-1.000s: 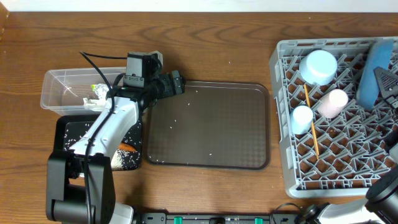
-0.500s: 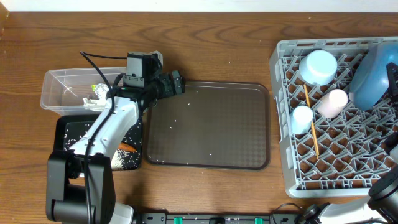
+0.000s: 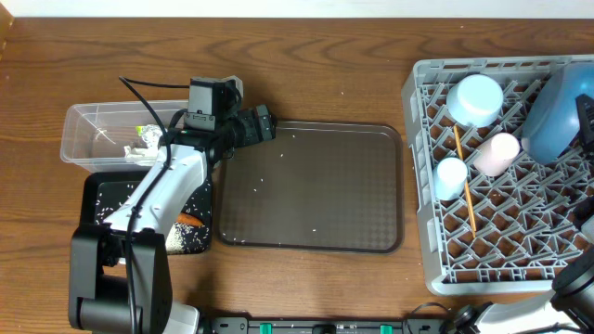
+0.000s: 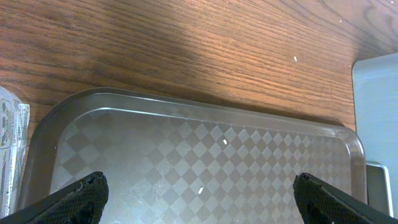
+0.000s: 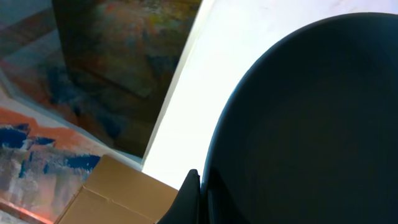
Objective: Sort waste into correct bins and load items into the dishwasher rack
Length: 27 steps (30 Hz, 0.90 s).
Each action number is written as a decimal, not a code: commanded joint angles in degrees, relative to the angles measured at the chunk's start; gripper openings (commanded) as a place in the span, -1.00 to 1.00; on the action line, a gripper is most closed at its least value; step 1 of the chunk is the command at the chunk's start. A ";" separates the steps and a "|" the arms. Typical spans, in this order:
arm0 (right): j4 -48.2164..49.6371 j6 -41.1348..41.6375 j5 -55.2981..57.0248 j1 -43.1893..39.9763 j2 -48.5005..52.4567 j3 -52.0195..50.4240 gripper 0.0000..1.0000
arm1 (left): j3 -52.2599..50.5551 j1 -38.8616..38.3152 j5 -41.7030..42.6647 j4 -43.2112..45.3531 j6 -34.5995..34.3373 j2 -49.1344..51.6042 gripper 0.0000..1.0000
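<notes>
Filling right wrist view: plate (image 5: 311, 124) rim, pinched in closed jaws of right gripper (image 5: 194, 190). Overhead alone places plate tilted at far right corner of rack (image 3: 419, 213). Left gripper (image 4: 199, 199) spread wide, empty, hovering over brown tray (image 4: 155, 155), arm stretched forward.

Top-down overhead; wrists close, perhaps oblique.

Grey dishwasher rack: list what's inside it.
A light-blue bowl, small pink cup, small light-blue cup and wooden chopsticks lie in it; a large blue round plate at its right side hides what lies beneath.
</notes>
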 commanded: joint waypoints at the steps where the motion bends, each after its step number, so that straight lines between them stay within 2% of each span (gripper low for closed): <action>1: 2.36 -1.73 -0.79 -1.29 2.34 -0.33 -0.98 | -0.28 -0.13 -0.57 0.07 -0.13 -0.13 0.96; 11: 2.38 -2.05 -1.42 -2.34 4.09 -0.37 -0.98 | -0.28 -0.13 -0.57 0.04 -0.13 -0.13 0.96; 18: 2.36 0.55 -1.33 -7.58 4.09 -0.48 -0.98 | -0.28 -0.13 -0.57 0.04 -0.13 -0.13 0.96; 27: 2.34 0.46 3.13 -12.83 4.09 -7.41 -0.97 | -0.28 -0.13 -0.57 0.07 -0.13 -0.13 0.96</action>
